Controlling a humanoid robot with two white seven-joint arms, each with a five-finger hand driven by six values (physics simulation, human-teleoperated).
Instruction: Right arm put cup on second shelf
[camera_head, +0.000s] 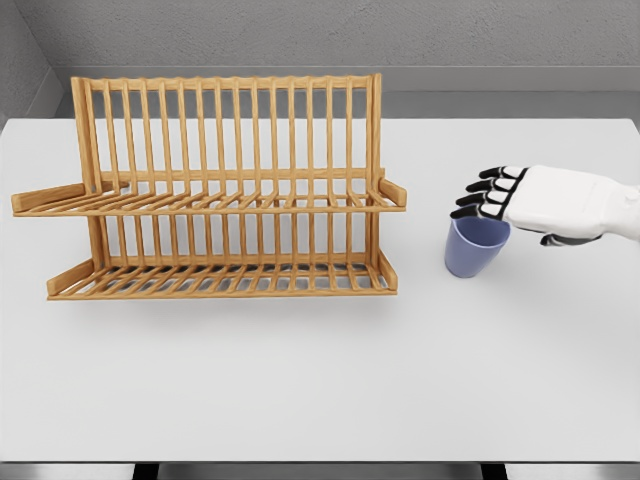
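Note:
A blue cup (473, 251) stands upright on the white table (320, 380), right of the wooden rack (215, 190). The rack has two slatted shelves, an upper one (210, 203) and a lower one (220, 279), both bare. My right hand (492, 196) reaches in from the right edge and hovers over the cup's rim, palm down, black fingers (480, 186) spread toward the rack. The hand partly covers the far side of the rim; it holds nothing. The left arm does not show.
The rack's tall back of upright slats (230, 125) rises behind the shelves. A grey wall (320, 40) runs behind the table's far edge.

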